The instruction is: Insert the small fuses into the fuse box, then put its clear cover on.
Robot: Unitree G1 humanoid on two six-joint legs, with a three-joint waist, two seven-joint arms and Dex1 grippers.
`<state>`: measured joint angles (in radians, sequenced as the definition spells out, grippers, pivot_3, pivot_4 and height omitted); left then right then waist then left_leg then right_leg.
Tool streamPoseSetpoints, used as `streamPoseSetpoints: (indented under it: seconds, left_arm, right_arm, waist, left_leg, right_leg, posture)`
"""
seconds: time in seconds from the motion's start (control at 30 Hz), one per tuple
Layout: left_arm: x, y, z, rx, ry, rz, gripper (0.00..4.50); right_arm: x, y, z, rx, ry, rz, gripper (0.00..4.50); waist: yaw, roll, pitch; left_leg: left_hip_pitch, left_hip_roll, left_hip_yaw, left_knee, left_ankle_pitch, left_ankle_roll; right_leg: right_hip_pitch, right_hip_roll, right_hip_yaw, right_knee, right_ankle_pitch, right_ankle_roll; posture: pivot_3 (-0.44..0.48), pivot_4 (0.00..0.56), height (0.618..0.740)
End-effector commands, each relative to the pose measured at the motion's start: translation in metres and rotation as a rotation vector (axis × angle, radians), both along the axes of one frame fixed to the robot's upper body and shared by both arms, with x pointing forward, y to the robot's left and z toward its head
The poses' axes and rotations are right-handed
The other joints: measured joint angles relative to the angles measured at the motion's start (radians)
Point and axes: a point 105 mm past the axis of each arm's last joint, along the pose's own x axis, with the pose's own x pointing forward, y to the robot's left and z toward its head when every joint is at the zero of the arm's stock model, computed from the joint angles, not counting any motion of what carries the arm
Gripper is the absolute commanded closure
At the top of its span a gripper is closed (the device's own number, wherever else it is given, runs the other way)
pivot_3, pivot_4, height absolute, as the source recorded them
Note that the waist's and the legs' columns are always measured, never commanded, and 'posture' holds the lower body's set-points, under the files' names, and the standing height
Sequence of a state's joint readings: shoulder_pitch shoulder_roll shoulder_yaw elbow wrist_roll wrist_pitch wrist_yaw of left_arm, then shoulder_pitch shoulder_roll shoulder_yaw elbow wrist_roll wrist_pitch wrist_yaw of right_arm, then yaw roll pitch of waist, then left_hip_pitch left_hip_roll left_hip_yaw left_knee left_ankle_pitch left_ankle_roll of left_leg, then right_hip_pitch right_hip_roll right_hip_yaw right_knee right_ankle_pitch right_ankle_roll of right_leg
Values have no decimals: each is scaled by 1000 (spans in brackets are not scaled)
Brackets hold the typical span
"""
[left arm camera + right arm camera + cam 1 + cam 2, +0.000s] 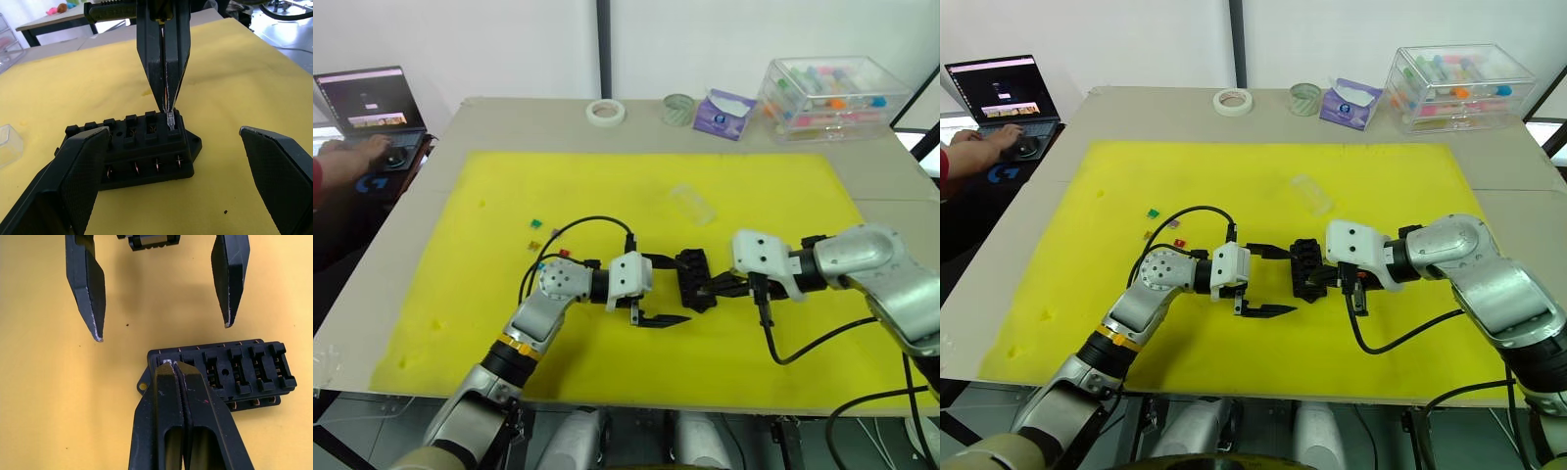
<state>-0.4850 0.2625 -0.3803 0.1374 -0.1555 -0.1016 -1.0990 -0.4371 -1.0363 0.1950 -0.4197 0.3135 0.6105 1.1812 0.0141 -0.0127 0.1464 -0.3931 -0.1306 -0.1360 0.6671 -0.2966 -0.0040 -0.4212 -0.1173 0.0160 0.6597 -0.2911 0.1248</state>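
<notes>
The right gripper [168, 100], jaws clamped on a small pale translucent fuse [170, 119], presses it into an end slot of the black rectangular plastic fuse box [146, 147]. The left gripper [1268, 281], jaws wide apart, flanks the box; bracing it would likely steady the push.

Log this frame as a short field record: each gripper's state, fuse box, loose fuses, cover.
right gripper: shut on a pale fuse, at an end slot of the fuse box
left gripper: open, beside the box
other slots: look unfilled
loose fuses: on the yellow mat, by the left arm
clear cover: on the mat, apart from the box
</notes>
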Motion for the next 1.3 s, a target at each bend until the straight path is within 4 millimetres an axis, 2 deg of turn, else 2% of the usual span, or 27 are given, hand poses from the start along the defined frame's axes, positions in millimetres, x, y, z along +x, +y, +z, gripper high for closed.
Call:
streamPoseSetpoints:
  seconds: [0.03, 0.13, 0.83, 1.17, 1.3]
  left_arm:
    - [0, -3, 10, -17, -50, -13, 0]
    - [0, -3, 11, -16, -52, -11, 0]
    - [-1, -3, 10, -15, -50, -13, 0]
    - [-1, -4, 10, -17, -48, -10, 0]
    - [-2, 0, 11, -18, -46, -10, 0]
  right_arm:
    - [0, 2, 1, -3, -21, 13, 4479]
    - [-1, -2, -7, -31, -9, 13, 4479]
    - [1, -12, -27, -87, -21, 7, 4479]
    - [4, -13, -23, -69, -32, 0, 4479]
    - [5, -9, -10, -7, -38, -10, 4479]
  waist:
    - [0, 0, 0]
    - [0, 0, 0]
    - [0, -1, -1]
    - [1, -1, -1]
    - [0, -1, -1]
  left_leg:
    - [0, 0, 0, 0, 0, 0]
    - [0, 0, 0, 0, 0, 0]
    - [1, 0, 0, 1, 0, 0]
    - [1, 0, 0, 1, 0, 0]
    - [1, 0, 0, 1, 0, 0]
  right_leg:
    - [0, 0, 0, 0, 0, 0]
    - [0, 0, 0, 0, 0, 0]
    - [2, 0, 0, 0, 0, 0]
    - [2, 0, 0, 0, 0, 0]
    - [2, 0, 0, 0, 0, 0]
  posture:
    - [0, 150, 740]
    - [0, 150, 740]
    - [0, 150, 740]
    - [0, 150, 740]
    - [0, 150, 740]
